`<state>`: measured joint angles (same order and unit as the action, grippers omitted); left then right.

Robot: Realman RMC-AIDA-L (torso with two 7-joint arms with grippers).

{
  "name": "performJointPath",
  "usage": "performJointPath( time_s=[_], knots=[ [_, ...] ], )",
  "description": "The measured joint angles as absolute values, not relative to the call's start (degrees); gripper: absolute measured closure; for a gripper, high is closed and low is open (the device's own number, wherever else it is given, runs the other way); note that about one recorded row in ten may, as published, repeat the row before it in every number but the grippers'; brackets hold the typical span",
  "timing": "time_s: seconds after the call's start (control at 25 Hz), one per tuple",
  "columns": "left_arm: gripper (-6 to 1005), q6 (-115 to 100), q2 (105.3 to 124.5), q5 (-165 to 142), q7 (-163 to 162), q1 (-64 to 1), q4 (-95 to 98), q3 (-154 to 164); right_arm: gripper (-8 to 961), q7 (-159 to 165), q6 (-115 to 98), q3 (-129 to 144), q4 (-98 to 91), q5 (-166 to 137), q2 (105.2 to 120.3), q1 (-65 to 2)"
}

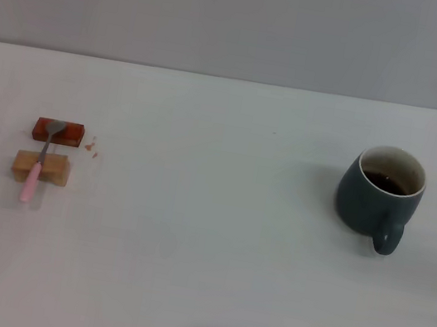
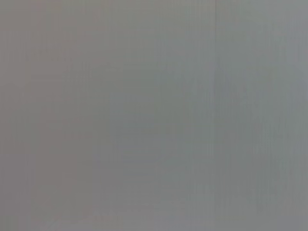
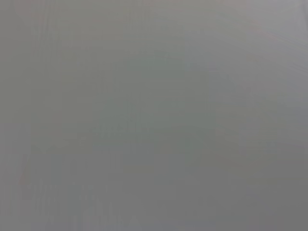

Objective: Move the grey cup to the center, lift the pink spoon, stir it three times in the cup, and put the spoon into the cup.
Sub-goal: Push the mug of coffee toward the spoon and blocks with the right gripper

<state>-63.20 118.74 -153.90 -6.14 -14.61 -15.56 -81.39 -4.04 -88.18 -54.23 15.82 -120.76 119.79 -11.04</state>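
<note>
The grey cup [image 1: 376, 197] stands upright on the right side of the white table, its loop handle turned toward the front and dark liquid inside. Far to the left lies the pink spoon [image 1: 38, 163], its pale pink handle resting across a tan wooden block [image 1: 41, 168] and its metal bowl on a red-brown block [image 1: 59, 132]. Neither gripper shows in the head view. Both wrist views show only a plain grey surface, with no fingers or objects in them.
The white table [image 1: 203, 253] runs back to a grey wall. A few small reddish crumbs [image 1: 92, 147] lie just right of the red-brown block. Faint shadows fall on the table's far left and front edges.
</note>
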Motion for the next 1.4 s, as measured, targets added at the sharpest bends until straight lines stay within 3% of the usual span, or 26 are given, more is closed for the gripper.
performJointPath(
  time_s=[0.4,0.92,1.4],
  knots=[
    [172,-62.96,118.74,-153.98,-6.19,-14.87,-15.52,-81.38,954,-3.38,-82.33,-54.94,15.31,-119.46,119.55,-12.4],
    [173,-62.78,118.82,-153.92,-6.3,-15.33,-15.56,-80.59,954,-2.65,-56.59,-55.1,9.35,-115.3,119.27,-26.36],
    [173,-62.88,118.82,-153.93,-6.41,-15.94,-15.56,-80.5,953,-2.77,-49.57,-52.16,12.1,-115.98,119.59,-28.04]
  ],
)
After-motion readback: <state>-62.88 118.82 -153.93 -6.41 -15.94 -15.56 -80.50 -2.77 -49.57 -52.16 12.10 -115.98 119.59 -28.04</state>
